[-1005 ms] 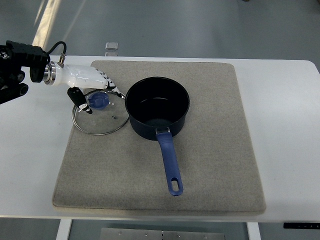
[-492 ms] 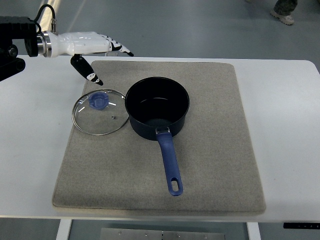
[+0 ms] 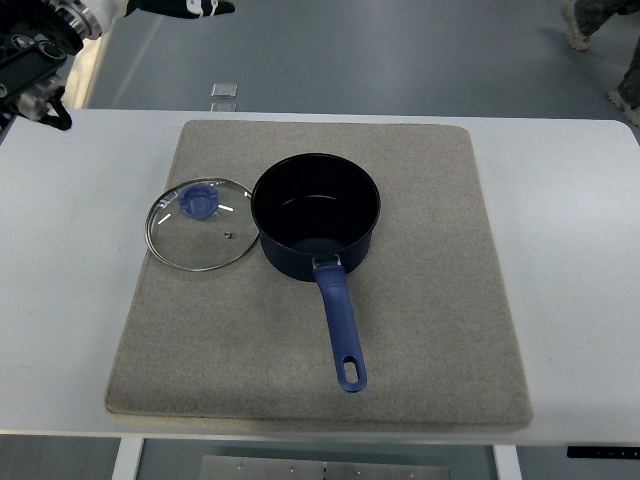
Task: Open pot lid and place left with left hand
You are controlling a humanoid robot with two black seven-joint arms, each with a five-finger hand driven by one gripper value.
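One robot hand (image 3: 190, 7), mostly cropped at top edge, finger state unclear; lid (image 3: 202, 224) beside pot (image 3: 315, 214).

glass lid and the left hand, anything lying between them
Nothing. In the top view the glass lid lies flat on the grey mat, and only bare mat and white table stretch up to the left hand at the top edge.

The left arm (image 3: 35, 55) came in from the left edge at the far left corner, dark in its casing, with a silver wrist ring (image 3: 75, 20) just before the hand. The left hand (image 3: 185, 6) was white with black fingertips (only its lower edge showed, cut off by the top border), held flat and extended rightward, gripping nothing. The right arm was not visible.
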